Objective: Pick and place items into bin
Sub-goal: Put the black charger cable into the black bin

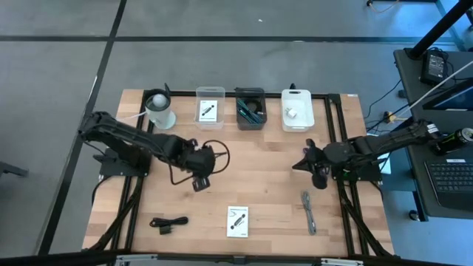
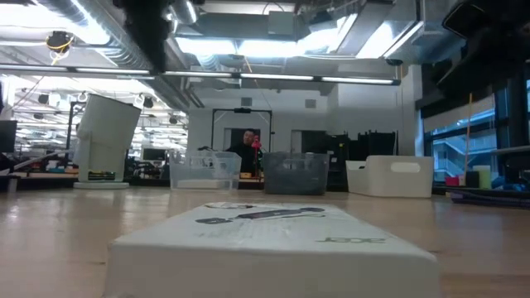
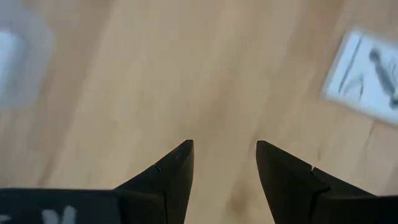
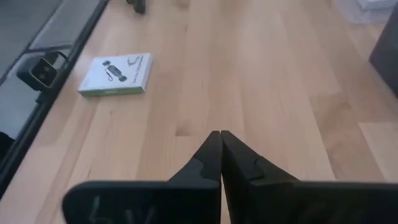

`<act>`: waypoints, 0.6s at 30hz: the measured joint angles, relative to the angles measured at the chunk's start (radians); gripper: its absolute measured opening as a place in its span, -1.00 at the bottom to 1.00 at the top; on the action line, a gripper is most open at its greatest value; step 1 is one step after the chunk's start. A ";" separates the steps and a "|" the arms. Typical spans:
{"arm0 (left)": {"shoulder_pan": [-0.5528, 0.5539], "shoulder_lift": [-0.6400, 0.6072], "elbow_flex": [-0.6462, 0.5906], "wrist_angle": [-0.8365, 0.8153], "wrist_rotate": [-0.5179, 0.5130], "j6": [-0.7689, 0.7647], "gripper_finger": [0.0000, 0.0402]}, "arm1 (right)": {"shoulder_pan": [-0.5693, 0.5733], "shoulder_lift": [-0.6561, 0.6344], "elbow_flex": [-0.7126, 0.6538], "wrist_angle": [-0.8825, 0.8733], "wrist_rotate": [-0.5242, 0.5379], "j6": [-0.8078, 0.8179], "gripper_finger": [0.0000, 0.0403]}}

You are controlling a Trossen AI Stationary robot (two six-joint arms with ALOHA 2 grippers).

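Observation:
A white printed card lies flat near the table's near edge; it also shows in the low view, the right wrist view and the left wrist view. A black coiled cable lies to its left and a grey cable to its right. My left gripper hovers open over bare wood at mid-table, left of centre, with nothing between its fingers. My right gripper is shut and empty at mid-table, right of centre, pointing toward the table's left.
Three bins stand in a row along the far edge: a clear one holding a card, a dark one with teal and black items, and a white one with a small block. A whitish cup stands left of them. A person is in the room behind.

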 joint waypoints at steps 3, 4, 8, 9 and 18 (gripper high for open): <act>-0.036 0.047 0.000 -0.043 0.085 -0.032 -0.16 | 0.000 -0.044 -0.023 -0.007 -0.001 0.005 -0.97; -0.054 0.066 0.000 -0.044 0.115 -0.028 -0.16 | 0.000 -0.053 -0.027 -0.005 -0.001 0.005 -0.97; -0.142 0.149 0.000 -0.048 0.249 0.034 -0.16 | 0.000 -0.075 -0.037 -0.006 -0.002 0.004 -0.96; -0.165 0.171 0.000 -0.048 0.277 0.033 -0.16 | 0.000 -0.075 -0.037 -0.002 -0.002 0.004 -0.96; -0.348 0.316 0.000 -0.009 0.332 -0.219 -0.16 | 0.000 -0.074 -0.037 -0.003 -0.038 0.010 -0.95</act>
